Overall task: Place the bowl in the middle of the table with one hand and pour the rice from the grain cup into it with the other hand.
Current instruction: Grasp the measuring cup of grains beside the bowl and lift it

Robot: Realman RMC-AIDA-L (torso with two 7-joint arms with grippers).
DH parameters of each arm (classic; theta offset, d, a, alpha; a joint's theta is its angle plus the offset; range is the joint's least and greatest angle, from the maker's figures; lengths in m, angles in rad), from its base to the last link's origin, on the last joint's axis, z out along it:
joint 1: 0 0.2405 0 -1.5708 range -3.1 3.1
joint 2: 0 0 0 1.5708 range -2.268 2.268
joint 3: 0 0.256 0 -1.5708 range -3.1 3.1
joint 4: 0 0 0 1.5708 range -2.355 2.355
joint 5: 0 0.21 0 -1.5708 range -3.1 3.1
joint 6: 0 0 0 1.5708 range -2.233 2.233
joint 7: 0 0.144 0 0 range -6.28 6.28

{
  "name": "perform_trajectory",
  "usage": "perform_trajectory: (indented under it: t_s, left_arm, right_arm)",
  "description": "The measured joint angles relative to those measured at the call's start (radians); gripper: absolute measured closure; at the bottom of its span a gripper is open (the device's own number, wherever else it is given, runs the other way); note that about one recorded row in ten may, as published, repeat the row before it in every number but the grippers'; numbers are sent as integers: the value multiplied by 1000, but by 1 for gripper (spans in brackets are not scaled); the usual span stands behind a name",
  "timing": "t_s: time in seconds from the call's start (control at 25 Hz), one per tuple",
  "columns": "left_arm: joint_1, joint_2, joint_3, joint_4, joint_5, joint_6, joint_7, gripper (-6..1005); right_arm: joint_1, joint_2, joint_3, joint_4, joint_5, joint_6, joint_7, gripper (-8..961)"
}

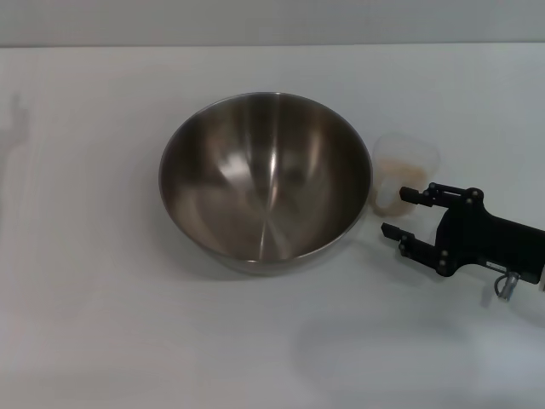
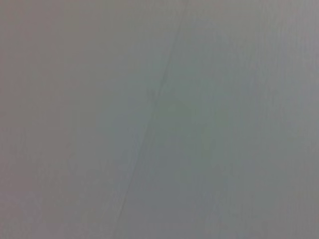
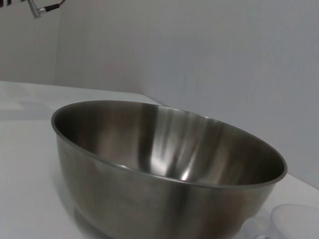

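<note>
Two things stand on the white table (image 1: pixel 102 324): the bowl (image 1: pixel 265 179), upright near the middle, and the grain cup (image 1: pixel 404 170), upright just beside the bowl's rim on the robot's right. The bowl's inside is bare steel — no grains in it — while the rice (image 1: pixel 398 168) shows as a pale beige layer inside the frosted cup, so I judge the bowl-placing step done and the pouring not yet begun.

The right gripper (image 1: pixel 404 212) reaches in low from the right edge, its jaws spread apart and pointing toward the cup, with the farther fingertip just at the cup's near side and nothing held between them. That placement reads as an approach to take the cup by its handle; standing so close to the bowl, the cup would need only a short lift and tilt over the rim. The right wrist view looks across the bowl's outer wall, with the cup's rim (image 3: pixel 299 219) low in one corner.

The left gripper is not in view; its wrist camera shows only a plain grey surface.

No brand, label or writing can be read on the bowl, the cup or the gripper.
</note>
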State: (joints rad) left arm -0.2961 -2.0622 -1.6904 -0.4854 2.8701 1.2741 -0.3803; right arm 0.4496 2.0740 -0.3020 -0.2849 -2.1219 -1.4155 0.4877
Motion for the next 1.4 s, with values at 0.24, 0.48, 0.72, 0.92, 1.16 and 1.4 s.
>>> perform_trajectory:
  t_s: [0.24,0.48,0.72,0.92,1.16,1.4]
  left_arm:
    - [-7,3,-4,4,0,0,2,423]
    - [-9,4,-5,3,0,0,7,423]
    - [-2,4,-19,-1,6,0,2,423]
    - [2,4,-23,1,6,10,1,423]
    - [6,4,-26,2,6,17,1,423]
    - [7,4,-28,4,6,28,0,423]
  right_arm:
    - [1,2,0,16,-1,0,0,419]
    - [3,3,0,24,-1,1,0,419]
    - [4,3,2,24,2,2,0,418]
    - [8,3,7,24,3,2,0,419]
    - [17,3,6,35,4,21,0,418]
    - [23,3,6,41,4,26,0,418]
